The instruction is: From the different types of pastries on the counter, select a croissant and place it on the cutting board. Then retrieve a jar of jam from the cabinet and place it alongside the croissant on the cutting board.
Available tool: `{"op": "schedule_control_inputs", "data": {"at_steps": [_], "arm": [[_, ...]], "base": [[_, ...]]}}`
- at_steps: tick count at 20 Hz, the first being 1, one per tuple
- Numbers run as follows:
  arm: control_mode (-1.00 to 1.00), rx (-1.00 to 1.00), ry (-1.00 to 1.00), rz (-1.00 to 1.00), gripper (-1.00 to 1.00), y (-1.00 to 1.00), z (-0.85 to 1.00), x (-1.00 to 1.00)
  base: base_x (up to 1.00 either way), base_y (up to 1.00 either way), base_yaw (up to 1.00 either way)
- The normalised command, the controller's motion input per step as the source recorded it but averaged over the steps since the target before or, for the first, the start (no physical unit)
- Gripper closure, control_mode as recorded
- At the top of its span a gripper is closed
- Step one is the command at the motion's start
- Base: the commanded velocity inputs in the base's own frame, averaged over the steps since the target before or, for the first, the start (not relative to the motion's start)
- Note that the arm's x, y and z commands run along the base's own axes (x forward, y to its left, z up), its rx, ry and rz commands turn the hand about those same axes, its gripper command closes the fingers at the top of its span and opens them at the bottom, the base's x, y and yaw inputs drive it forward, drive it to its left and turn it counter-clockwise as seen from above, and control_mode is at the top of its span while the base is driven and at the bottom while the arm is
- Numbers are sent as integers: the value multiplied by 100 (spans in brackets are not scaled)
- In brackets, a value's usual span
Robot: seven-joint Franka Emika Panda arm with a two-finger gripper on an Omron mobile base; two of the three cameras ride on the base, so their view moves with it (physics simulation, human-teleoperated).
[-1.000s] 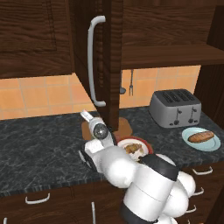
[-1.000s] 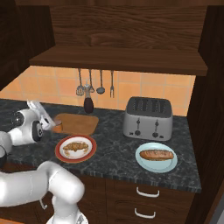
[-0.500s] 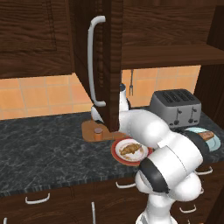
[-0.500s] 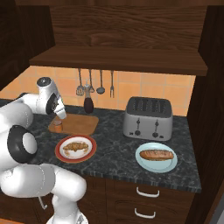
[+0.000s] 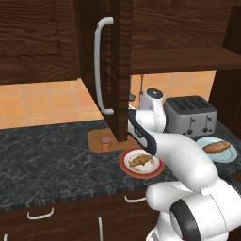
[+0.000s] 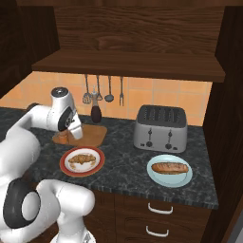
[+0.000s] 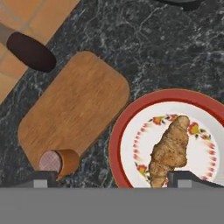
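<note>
Left base view: long dark grey-black marbled stone counter (image 5: 52,160) carrying a flat light-brown wooden cutting board (image 5: 96,139) with rounded corners, partly hidden behind the open dark brown wood-grain cabinet door (image 5: 120,70) with its long curved white bar handle (image 5: 99,66); small orange-brown jar of jam (image 5: 106,144) standing upright on the board's near edge; small golden-brown crescent croissant (image 5: 141,161) lying on a red-rimmed white plate (image 5: 126,164) just beside the board; long straight brown roll (image 5: 216,147) on a pale blue plate (image 5: 207,143) in front of a grey four-slot toaster (image 5: 190,114); white arm bent over the counter, hand above the board. Right base view: same board (image 6: 92,135) with the jar (image 6: 61,138) at its left end, partly behind the hand; two-finger gripper (image 6: 76,134) pointing down over the board, jaw spacing hard to judge here; dark bottle (image 6: 96,113) behind the board; croissant (image 6: 81,159) on its plate nearer the camera; metal utensils (image 6: 102,90) hanging on the orange tiled wall. Hand view: fingertips (image 7: 41,177) set wide apart at the frame's lower corners, jaws spread and holding nothing; jar (image 7: 59,162) on the board's corner; croissant (image 7: 170,148) on the plate, not on the board.
</note>
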Motion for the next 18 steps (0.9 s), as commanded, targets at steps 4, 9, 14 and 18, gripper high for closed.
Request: {"op": "schedule_control_inputs", "data": {"at_steps": [4,9,14,18], "arm": [[-100,6,0,-8,-100,-14,-35,-53],[-100,4,-2,-3,-100,-6,-21,-35],[-100,-2,-8,-6,-100,-27,-2,-57],[-100,0,-1,-8,-100,-14,-17,-55]], "base": [[0,0,0],[0,0,0],[0,0,0],[0,0,0]]}}
